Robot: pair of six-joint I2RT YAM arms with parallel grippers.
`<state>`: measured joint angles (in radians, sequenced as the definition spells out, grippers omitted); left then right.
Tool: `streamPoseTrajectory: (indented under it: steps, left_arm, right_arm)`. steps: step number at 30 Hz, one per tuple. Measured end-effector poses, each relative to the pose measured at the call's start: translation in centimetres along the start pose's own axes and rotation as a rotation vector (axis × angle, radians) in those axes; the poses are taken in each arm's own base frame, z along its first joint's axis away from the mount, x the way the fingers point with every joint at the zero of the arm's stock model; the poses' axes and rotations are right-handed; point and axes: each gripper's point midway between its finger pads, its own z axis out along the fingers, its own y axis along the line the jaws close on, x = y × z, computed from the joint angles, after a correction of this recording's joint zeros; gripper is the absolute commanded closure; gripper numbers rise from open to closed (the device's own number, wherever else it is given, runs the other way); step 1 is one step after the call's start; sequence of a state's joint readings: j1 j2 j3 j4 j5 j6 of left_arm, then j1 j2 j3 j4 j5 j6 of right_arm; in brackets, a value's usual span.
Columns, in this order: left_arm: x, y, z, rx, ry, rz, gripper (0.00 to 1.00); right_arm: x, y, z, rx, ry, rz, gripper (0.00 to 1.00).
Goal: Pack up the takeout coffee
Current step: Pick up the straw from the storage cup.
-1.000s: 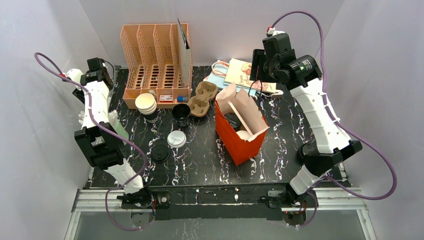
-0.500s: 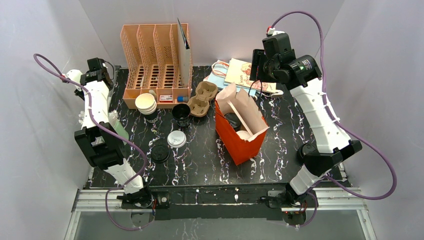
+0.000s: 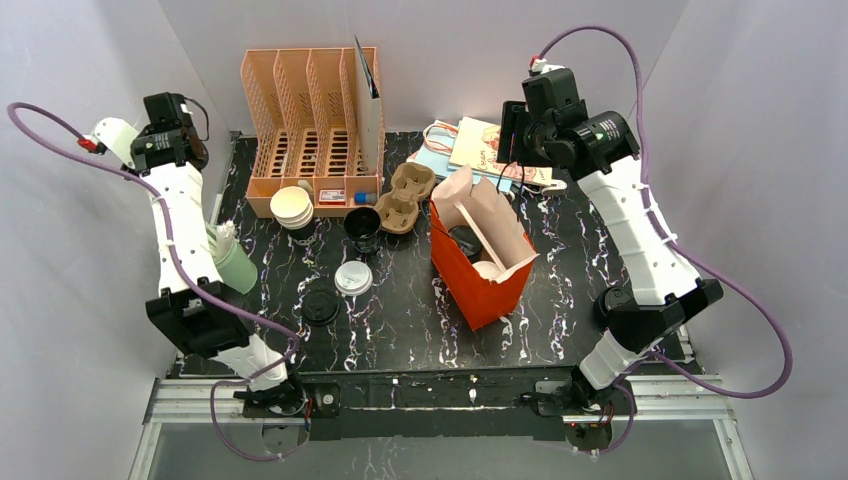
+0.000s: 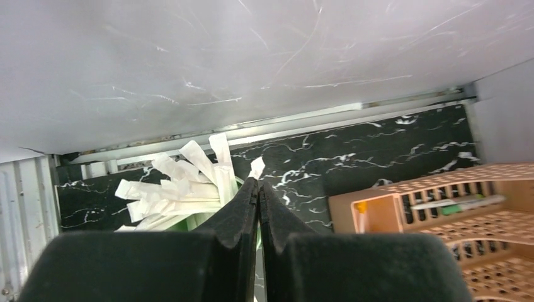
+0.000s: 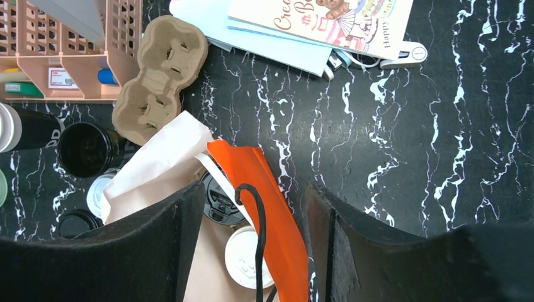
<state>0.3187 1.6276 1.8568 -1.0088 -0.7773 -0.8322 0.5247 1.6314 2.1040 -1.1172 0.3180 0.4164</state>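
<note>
Kraft-paper cup (image 3: 293,207) stands touching the front of the peach organizer (image 3: 312,110); left of the organizer the left gripper (image 4: 258,182) is clenched on a paper-wrapped straw, to its right the right gripper (image 5: 252,189) gapes, released.

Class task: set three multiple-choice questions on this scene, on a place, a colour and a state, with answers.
1. Where is the cup carrier? A between the peach organizer and the paper bag; B inside the bag; C at the near edge.
2. The bag's outside is: A blue; B orange; C green.
3. The right gripper is: A shut on a lid; B shut on the carrier; C open.
Answers: 1 A, it lies between them; 2 B, orange walls; 3 C, fingers apart, nothing between.
</note>
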Motion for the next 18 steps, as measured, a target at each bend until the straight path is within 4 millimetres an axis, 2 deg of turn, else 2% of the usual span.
streamPoseTrajectory:
  steps: [5,9,13,16,18]
  left_arm:
    - [-1.5,0.3,-2.4,0.070,0.000,-0.071,1.00]
    - [-2.9,-0.8,-3.9,0.151,-0.002,-0.128,1.00]
    - [-7.0,-3.1,-6.6,0.313,-0.076,-0.269,1.00]
    - [-10.2,-4.0,-9.8,0.464,-0.129,-0.383,1.00]
    - [-12.5,-4.7,-12.7,0.597,-0.158,-0.466,1.00]
  right_arm:
    - [0.3,0.2,0.4,-0.007,0.010,-0.002,0.32]
    - [0.5,0.3,0.6,-0.011,0.014,-0.002,0.32]
    - [0.8,0.3,0.7,-0.016,0.022,0.000,0.32]
    - [1.0,0.3,0.6,-0.018,0.024,0.001,0.31]
    - [0.9,0.2,0.4,-0.020,0.018,0.004,0.31]
